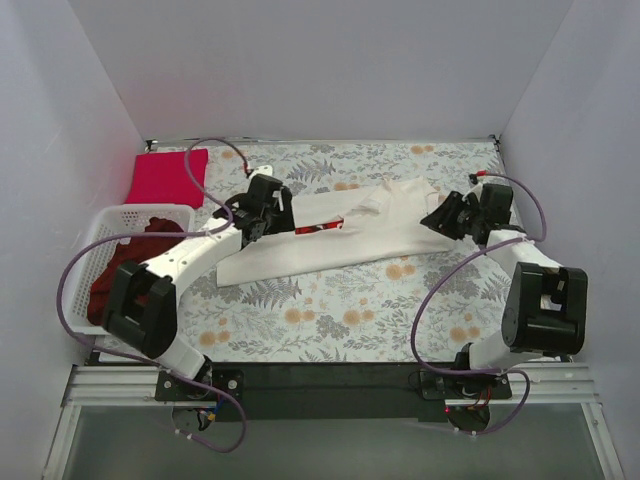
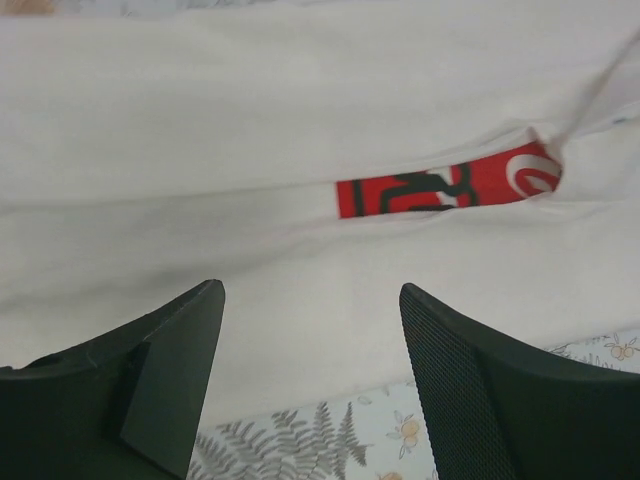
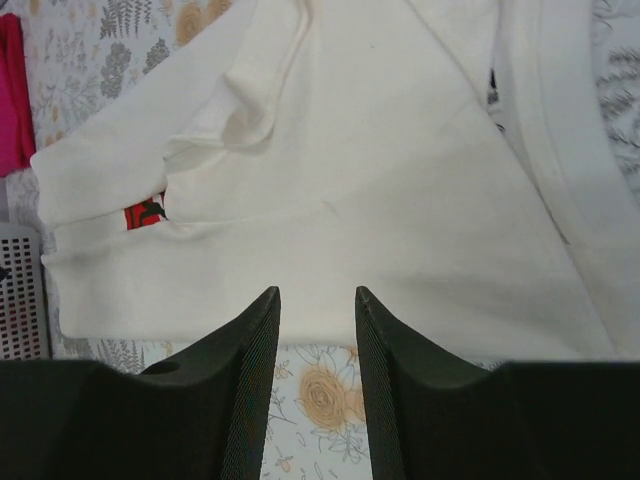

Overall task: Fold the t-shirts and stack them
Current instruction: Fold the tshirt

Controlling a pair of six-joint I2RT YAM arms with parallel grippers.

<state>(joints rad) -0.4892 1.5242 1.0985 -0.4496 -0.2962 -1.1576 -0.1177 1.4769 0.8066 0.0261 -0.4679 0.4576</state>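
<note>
The left hand (image 2: 310, 298) sits closest to its wrist camera. Its black fingers are spread wide with nothing between them. Just beyond and below its fingertips lies the cream-white t-shirt (image 2: 300, 120), with a strip of its red print (image 2: 440, 185) peeking out of a fold ahead and to the right of the hand. The right hand (image 3: 316, 297) is parted by a narrower gap and is also pinching nothing. The same shirt's near edge lies just past its fingertips, and a loosely creased sleeve lies farther ahead and to the left.

From above, the cream shirt stretches in a long band between the two hands on the flower-patterned worktop (image 1: 330, 320). The crimson-pink t-shirt (image 1: 165, 178) lies flat, beyond and to the left of the left hand. The dark maroon t-shirt (image 1: 120, 270) is heaped inside the white lattice basket (image 1: 115, 213), to the left of that hand and nearer the arm bases.
</note>
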